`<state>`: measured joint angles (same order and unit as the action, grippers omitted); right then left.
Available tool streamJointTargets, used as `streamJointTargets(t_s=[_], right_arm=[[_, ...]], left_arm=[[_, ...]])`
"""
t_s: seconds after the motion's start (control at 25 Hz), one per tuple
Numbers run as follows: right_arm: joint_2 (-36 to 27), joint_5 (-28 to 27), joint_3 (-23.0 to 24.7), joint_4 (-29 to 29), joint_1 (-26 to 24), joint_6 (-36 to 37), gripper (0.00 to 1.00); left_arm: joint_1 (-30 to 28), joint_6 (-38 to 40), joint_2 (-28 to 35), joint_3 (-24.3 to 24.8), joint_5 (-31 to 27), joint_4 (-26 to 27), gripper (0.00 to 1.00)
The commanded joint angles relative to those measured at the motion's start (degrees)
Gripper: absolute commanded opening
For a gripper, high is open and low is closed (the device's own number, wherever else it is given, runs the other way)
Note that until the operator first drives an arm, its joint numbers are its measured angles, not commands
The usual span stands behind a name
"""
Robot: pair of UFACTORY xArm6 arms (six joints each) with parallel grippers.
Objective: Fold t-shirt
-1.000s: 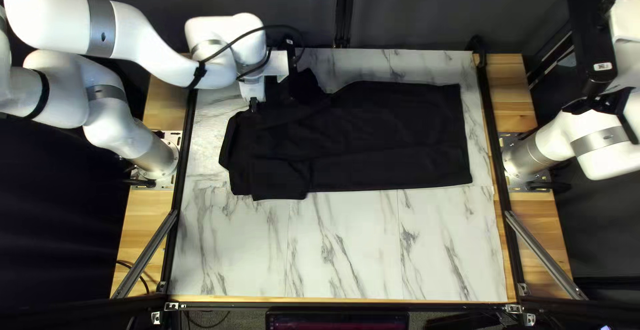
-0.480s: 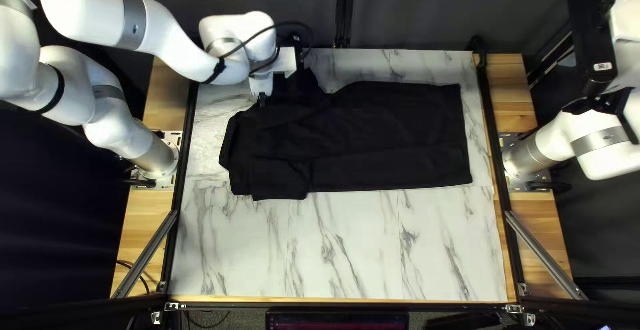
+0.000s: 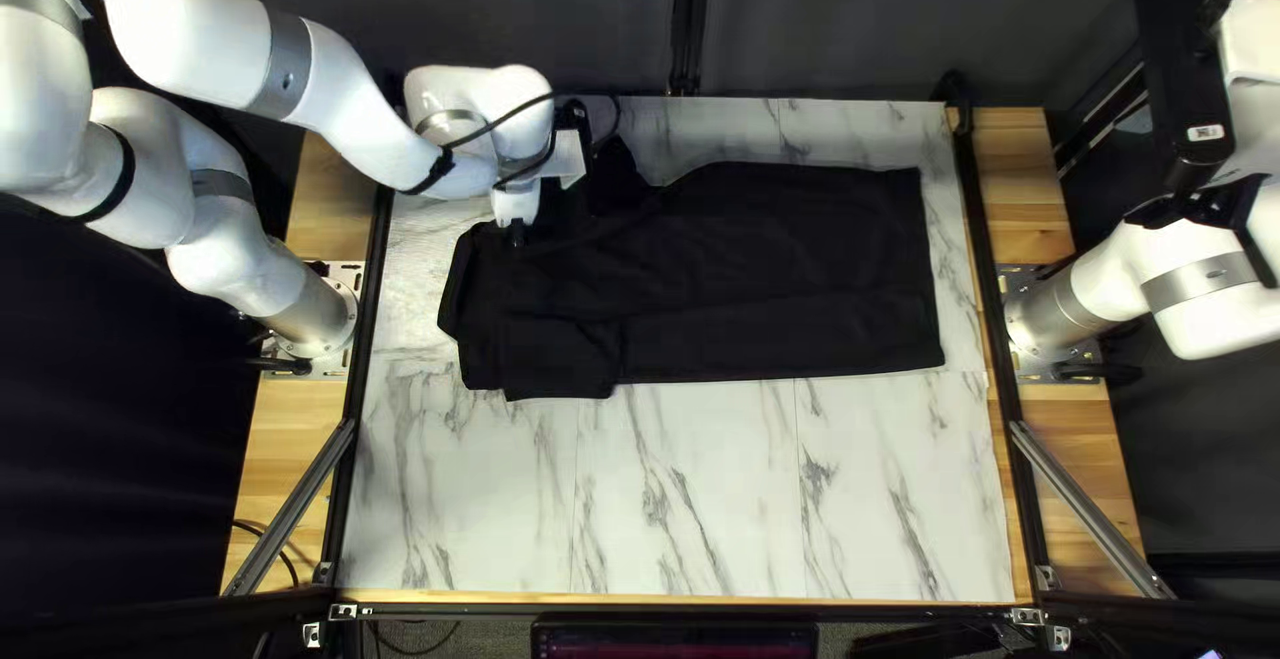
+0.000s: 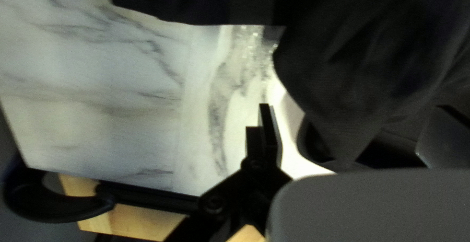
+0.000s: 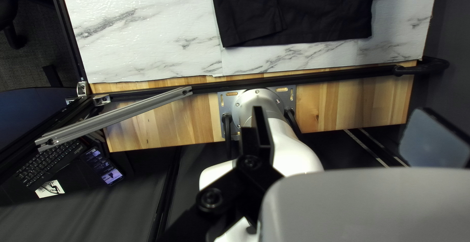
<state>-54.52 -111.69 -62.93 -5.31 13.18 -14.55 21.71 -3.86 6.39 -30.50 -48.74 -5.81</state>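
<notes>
My left gripper [image 3: 518, 234] is low over the far left part of the black t-shirt [image 3: 774, 266], which lies lengthwise across the table with layers overlapping at its left end. In the left wrist view, my left gripper [image 4: 356, 132] has its fingers wide apart; a loose flap of the t-shirt [image 4: 382, 46] reaches between them, clear of the nearer finger. What lies under this flap is hidden. My right gripper [image 3: 1200, 206] is raised beyond the table's right edge. Seen from its wrist, my right gripper [image 5: 350, 132] stands open over its own base, holding nothing, with the t-shirt [image 5: 318, 14] farther ahead.
The marble-patterned table [image 3: 694, 513] shows bare surface in front of the cloth. Black rails [image 3: 994, 299] run along both sides, with a grey diagonal bar [image 3: 1087, 506] near each front corner. A black curved handle [image 4: 54, 198] sticks up by the far edge.
My left gripper has shifted slightly right, then down toward the near edge, onto the cloth's far left part. The cloth looks nearly the same, and my right arm has stayed put.
</notes>
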Motion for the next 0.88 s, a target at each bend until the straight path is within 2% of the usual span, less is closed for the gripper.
streamJointTargets(t_s=[0.04,0.28,0.48,0.72,0.88], right_arm=[[0.0,0.0,0.0,0.0,0.0,0.0,1.0],[0.0,0.0,0.0,0.0,0.0,0.0,1.0],[0.0,0.0,0.0,0.0,0.0,0.0,1.0],[0.0,0.0,0.0,0.0,0.0,0.0,1.0],[0.0,0.0,0.0,0.0,0.0,0.0,1.0]], left_arm=[[-2.26,0.64,-1.68,1.56,2.68,2.51,1.0],[-7.37,2.51,3.37,6.29,3.65,6.12,1.0],[-10.07,4.51,9.1,7.97,1.6,6.21,1.0],[-8.59,0.11,11.86,9.37,3.5,8.06,1.0],[-2.99,-4.11,14.83,9.58,1.38,6.87,1.0]])
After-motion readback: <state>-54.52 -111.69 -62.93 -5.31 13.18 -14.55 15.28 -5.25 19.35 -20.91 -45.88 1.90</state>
